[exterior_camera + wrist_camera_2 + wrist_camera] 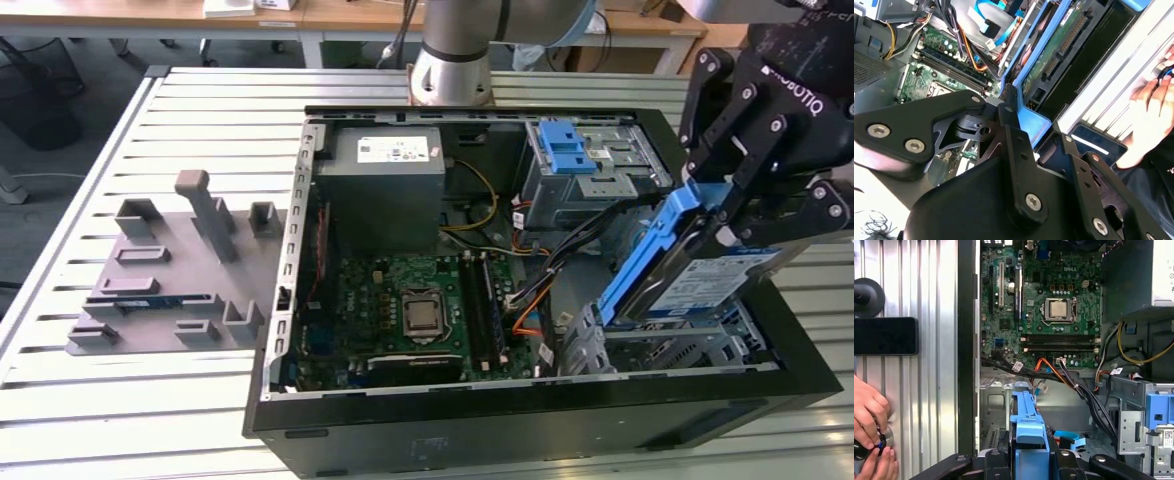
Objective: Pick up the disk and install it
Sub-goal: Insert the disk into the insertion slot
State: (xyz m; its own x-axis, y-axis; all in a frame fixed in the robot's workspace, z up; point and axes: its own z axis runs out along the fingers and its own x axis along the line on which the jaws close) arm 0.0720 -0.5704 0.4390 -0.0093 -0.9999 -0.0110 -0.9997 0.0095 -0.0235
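Silver slatted table bears an open black steel computer case. At the exterior view's right, near side, the black robot gripper pinches the blue-framed silver disk, tilted above the grey metal bay. Squaring it with the bay should ease seating.

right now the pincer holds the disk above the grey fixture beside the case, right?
No. The pincer holds the disk above the open case, at the exterior view's right, not above the grey fixture. The exterior view shows it.
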